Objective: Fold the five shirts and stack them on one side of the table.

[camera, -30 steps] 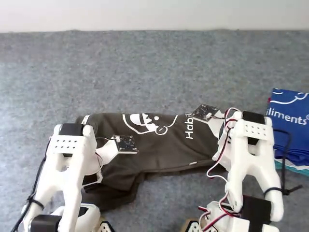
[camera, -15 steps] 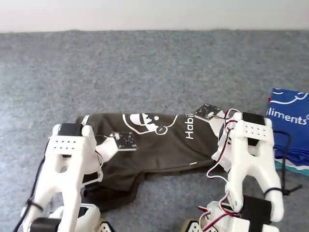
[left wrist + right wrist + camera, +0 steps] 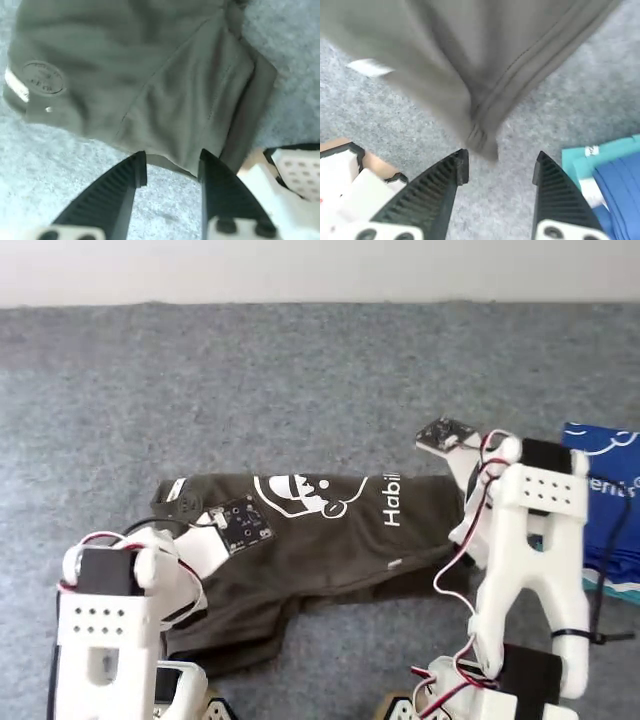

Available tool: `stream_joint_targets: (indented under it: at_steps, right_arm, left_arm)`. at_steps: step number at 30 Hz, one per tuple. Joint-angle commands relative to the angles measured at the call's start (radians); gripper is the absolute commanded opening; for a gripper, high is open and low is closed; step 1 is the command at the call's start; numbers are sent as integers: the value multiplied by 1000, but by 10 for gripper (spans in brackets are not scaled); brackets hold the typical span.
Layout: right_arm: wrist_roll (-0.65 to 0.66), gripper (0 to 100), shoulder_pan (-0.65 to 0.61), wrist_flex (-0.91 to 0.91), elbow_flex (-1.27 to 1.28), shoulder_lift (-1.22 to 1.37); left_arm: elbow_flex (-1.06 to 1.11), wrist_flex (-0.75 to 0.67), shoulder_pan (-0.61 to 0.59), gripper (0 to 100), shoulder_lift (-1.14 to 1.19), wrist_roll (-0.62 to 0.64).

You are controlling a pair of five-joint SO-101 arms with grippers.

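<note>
Where the olive shirt lies: spread, rumpled, middle of worktop, between both arms
left tool: narrowly parted, empty, at shirt edge
right tool: wide, empty, over shirt hem
blue pile: folded, worktop's right edge

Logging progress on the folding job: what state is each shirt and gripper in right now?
olive shirt: spread on the table, partly folded, rumpled.
blue shirt: folded, lying on teal fabric at the table's edge.
left gripper: open, above the olive shirt's edge.
right gripper: open, above the olive shirt's edge.
</note>
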Motion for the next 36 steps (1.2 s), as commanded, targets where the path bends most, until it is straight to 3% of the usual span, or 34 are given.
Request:
stream_joint_targets:
  at_steps: [1,9,13,17,20,23,36]
  right_arm:
    - [-2,222,13,84,-78,-48]
    - [-9,221,-28,93,-84,-41]
    - [-123,220,-96,-18,-77,-36]
    - [-279,214,-101,-288,-37,2]
    - [-356,122,-125,-433,-21,73]
    - [-359,1,-154,-496,-44,154]
    - [-354,11,-153,-595,-256,553]
  left_arm:
    - [-35,17,0,174,-20,49]
    - [-70,0,-35,171,-26,135]
    - [-127,-54,-186,169,-25,203]
    - [-157,-101,-365,110,-25,255]
    - [-157,-117,-471,28,-26,284]
    - [-163,-117,-577,15,-26,328]
    - [-248,-117,-890,15,-26,463]
